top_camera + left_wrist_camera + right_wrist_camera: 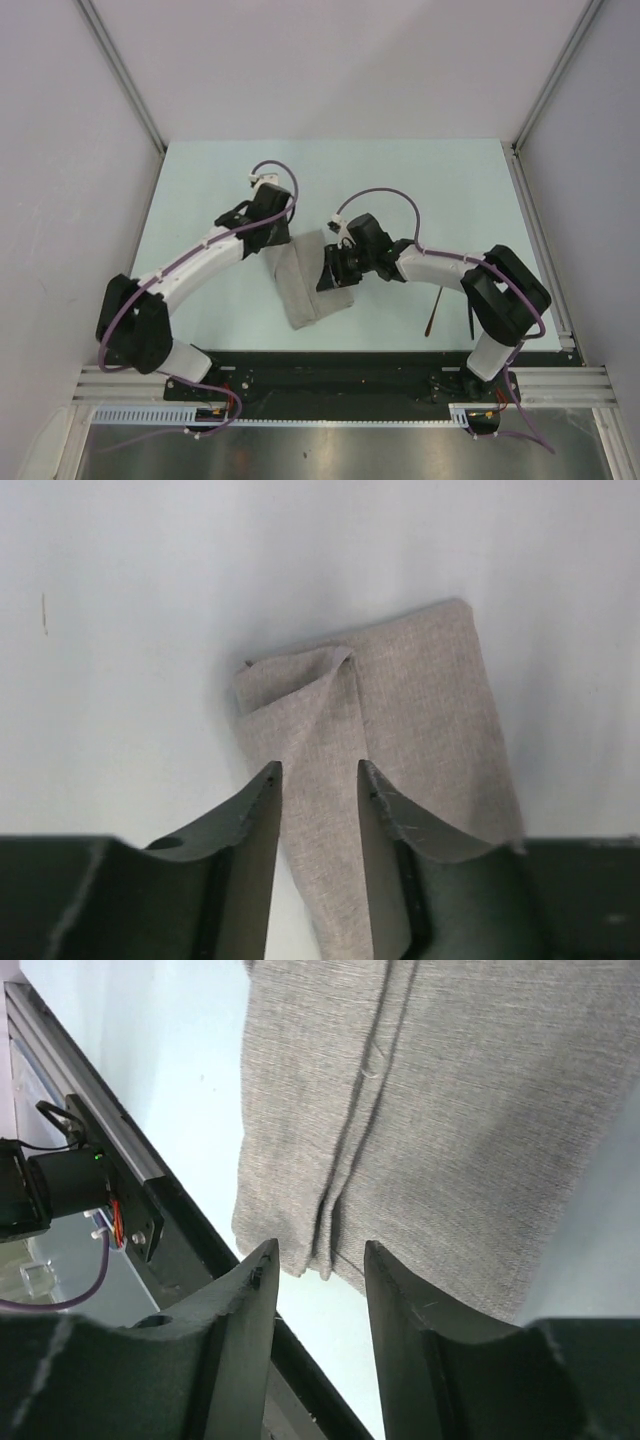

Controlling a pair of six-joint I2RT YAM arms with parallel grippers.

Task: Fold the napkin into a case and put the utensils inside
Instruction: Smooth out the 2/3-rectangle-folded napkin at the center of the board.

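Top external view: our left gripper (277, 243) and right gripper (334, 272) hang with fingers parted, gripping nothing, over the folded grey-beige cloth napkin (300, 295), whose long axis runs near-to-far. The shiny copper-orange fork (433, 312) and thin black piece (470, 318) lie well right, nearer our right arm (440, 268).

You see a flat pale mint-green tabletop (420, 190), enclosed on three sides by plain light-grey wall panels (340, 60) joined by silver aluminium corner posts (118, 70); a flat black base plate (340, 375) and a ribbed aluminium rail (560, 383) edge its near side.
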